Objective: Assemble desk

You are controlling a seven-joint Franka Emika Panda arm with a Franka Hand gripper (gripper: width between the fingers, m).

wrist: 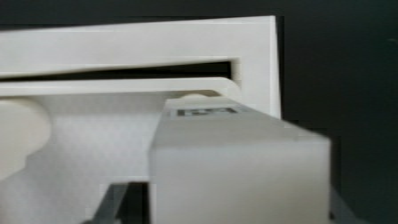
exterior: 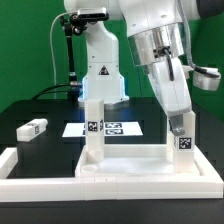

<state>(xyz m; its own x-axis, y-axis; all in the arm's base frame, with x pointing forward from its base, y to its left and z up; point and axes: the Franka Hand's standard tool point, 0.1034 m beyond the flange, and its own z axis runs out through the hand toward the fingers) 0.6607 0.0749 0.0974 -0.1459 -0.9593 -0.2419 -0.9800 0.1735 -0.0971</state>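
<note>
The white desk top panel [exterior: 130, 166] lies flat inside the border bars. One square leg [exterior: 92, 125] stands upright at its far corner on the exterior view's left. My gripper [exterior: 180, 126] is shut on a second leg [exterior: 184, 146], tag facing the camera, and holds it upright at the panel's near corner on the exterior view's right. In the wrist view this held leg [wrist: 231, 150] fills the foreground between my gripper's [wrist: 231, 205] sides, its lower end against the panel's rim [wrist: 178, 60]. A third leg [exterior: 32, 128] lies loose on the table at the left.
The marker board [exterior: 110, 128] lies behind the panel, before the robot base [exterior: 102, 75]. Low white border bars [exterior: 110, 187] run along the front and the left side [exterior: 18, 162]. A rounded white part [wrist: 18, 125] shows at the wrist view's edge.
</note>
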